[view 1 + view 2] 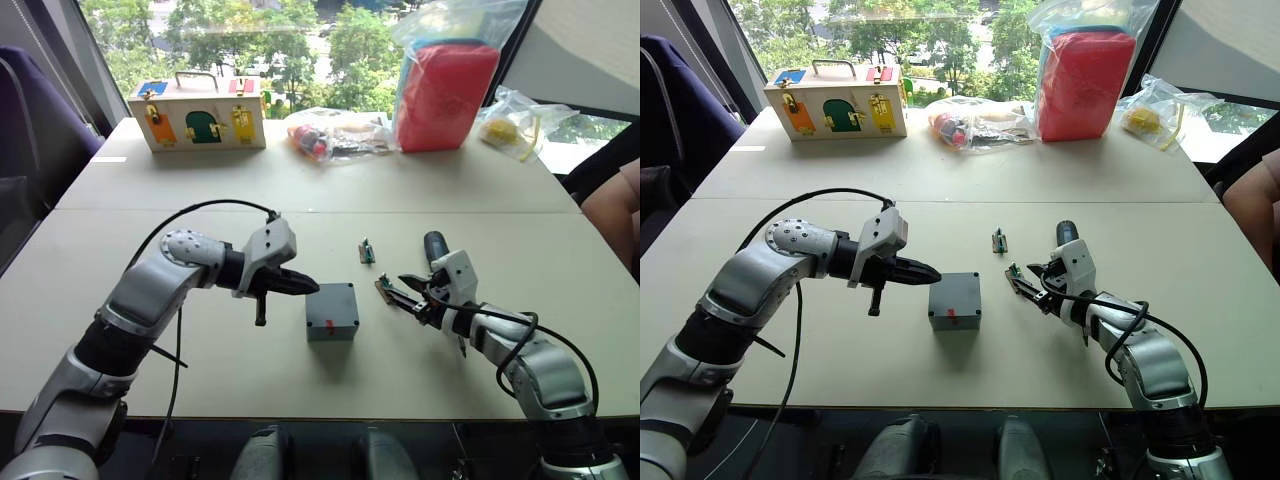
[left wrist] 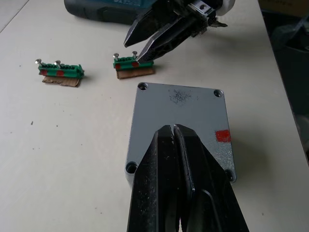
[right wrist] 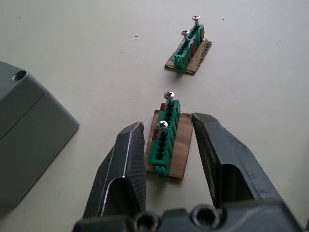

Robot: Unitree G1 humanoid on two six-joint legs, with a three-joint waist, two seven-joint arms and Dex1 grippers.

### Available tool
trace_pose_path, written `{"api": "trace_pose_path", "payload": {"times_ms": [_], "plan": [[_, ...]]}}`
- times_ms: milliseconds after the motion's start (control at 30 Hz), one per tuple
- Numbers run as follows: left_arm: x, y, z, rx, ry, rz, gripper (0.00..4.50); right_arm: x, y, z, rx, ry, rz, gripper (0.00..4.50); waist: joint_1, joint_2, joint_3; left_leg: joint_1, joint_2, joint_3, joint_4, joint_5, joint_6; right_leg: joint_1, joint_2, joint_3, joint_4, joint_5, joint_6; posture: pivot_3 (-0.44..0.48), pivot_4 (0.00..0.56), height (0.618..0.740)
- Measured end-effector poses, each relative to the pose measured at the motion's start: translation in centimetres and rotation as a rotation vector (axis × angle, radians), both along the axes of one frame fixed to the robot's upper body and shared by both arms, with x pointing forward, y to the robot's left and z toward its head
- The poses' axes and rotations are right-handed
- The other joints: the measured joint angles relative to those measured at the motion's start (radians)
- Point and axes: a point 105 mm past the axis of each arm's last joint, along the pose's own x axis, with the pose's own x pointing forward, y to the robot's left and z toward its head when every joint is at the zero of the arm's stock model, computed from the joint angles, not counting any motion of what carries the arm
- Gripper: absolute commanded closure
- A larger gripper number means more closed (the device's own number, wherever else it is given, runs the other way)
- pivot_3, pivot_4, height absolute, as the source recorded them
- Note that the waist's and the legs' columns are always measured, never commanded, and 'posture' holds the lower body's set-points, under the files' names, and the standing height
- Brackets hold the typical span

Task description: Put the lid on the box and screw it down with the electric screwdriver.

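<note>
Lid [image 2: 181,128] sits on box [image 1: 332,310] at table centre, four corner holes unscrewed. Left gripper [image 1: 300,286], closed and empty, hovers at box's 9 o'clock. Right gripper [image 3: 166,145], open, straddles green screw holder [image 3: 164,140] at 3 o'clock. Electric screwdriver [image 1: 434,246] lies beyond, untouched.

My closed left gripper [image 2: 174,130] covers the near middle of the flat grey plastic lid [image 2: 181,111]. The dark cylindrical electric screwdriver [image 2: 104,9] is cut by the frame edge, and I can't make out its bit.
</note>
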Motion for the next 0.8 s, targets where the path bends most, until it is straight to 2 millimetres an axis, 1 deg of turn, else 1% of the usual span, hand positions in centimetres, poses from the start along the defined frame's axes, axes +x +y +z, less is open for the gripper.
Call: {"api": "trace_pose_path", "payload": {"times_ms": [33,67,467,633,767,800], "plan": [[0.0,0.0,0.0,0.000,0.000,0.001,4.50,0.0,0.0,0.0,-0.003,-0.003,-0.001,4.35,0.000,0.000,0.000,0.000,0.000,0.000,0.000,0.000,0.000,0.000,0.000,0.000,0.000,0.000,0.000,0.000,0.150,0.740],[0.0,0.0,0.0,0.000,0.000,0.001,4.50,0.1,0.0,0.0,-0.003,-0.005,-0.001,4.44,0.000,0.000,0.000,0.000,0.000,0.000,0.000,0.000,0.000,0.000,0.000,0.000,0.000,0.000,0.000,0.000,0.150,0.740],[0.2,0.0,0.0,-0.004,-0.006,0.018,4.50,0.2,0.3,0.2,-0.001,-0.018,0.000,4.44,0.000,0.000,0.000,0.000,0.000,0.000,0.000,0.000,0.000,0.000,0.000,0.000,0.000,0.000,0.001,0.000,0.150,0.740],[0.4,0.2,-0.1,-0.006,-0.005,0.033,4.50,0.1,0.4,1.1,0.002,-0.049,-0.002,4.44,0.000,0.000,0.000,0.000,0.000,0.000,0.000,0.000,0.000,0.000,0.001,0.000,0.001,0.000,0.001,0.000,0.150,0.740],[0.8,0.5,-0.1,-0.012,-0.001,0.059,4.50,0.2,0.4,2.6,-0.003,-0.092,-0.001,4.44,0.000,0.000,0.000,0.000,0.000,0.000,0.000,0.000,0.000,0.000,0.001,0.000,0.001,0.001,0.001,0.000,0.150,0.740],[0.9,0.6,-0.2,-0.013,0.001,0.062,4.50,0.3,0.3,3.2,-0.004,-0.110,-0.001,4.44,0.000,0.000,0.000,0.000,0.000,0.000,0.000,0.000,0.000,0.000,0.001,0.000,0.001,0.001,0.001,0.000,0.150,0.740]]}}
